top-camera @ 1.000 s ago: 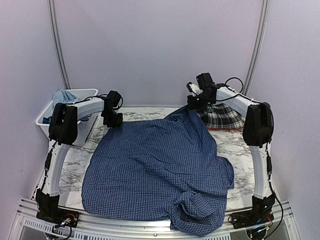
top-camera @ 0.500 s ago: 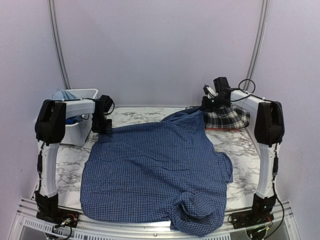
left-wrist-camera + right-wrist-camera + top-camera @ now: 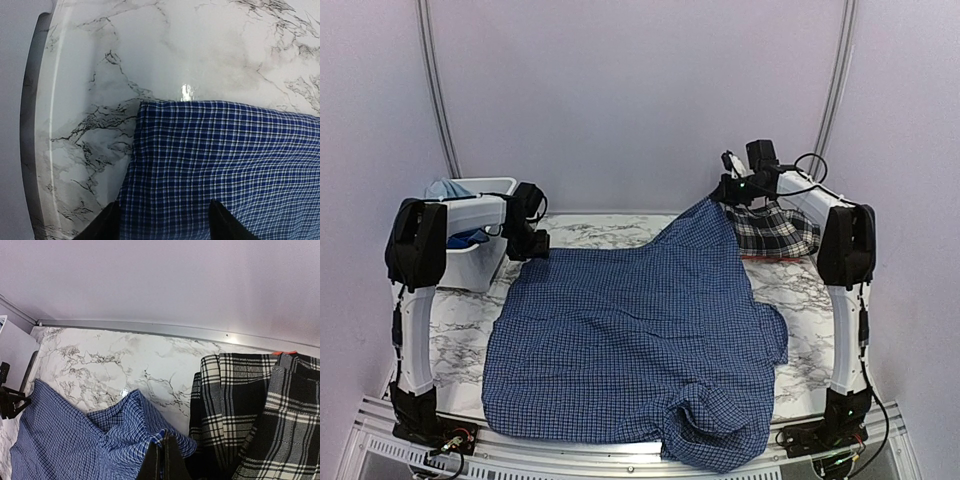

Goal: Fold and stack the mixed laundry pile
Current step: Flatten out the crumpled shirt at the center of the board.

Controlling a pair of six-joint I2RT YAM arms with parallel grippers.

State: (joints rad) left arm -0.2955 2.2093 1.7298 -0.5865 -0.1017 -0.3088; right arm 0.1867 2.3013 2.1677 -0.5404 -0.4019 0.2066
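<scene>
At the far left stands one white rectangular plastic bin [image 3: 490, 184] with one crumpled light blue cloth [image 3: 445, 189] showing over its rim. A darker blue one shows inside; whether more lies under them I cannot tell. Just beside the bin my left claw [image 3: 167, 225] hangs low over the far left corner of the one navy small-check button shirt [image 3: 630, 330], its fingers apart and nothing gripped. That corner lies flat on the marble bench [image 3: 790, 290].

The shirt is spread over most of the bench, with a bunched fold at the near edge. I judge it light, thin and limp: it will sag and crease wherever it is unsupported and slide easily on the polished marble. It wants holding at two corners, pinched through the hem where the cloth is doubled.

My right claw [image 3: 162, 460] is closed tight on the shirt's far right corner and holds it up off the bench, so the cloth drapes down from it. Rightmost lies one black-and-white plaid piece [image 3: 775, 232], in the bench's far right corner just beside that raised cloth. That makes four garments in sight — and two claws.
</scene>
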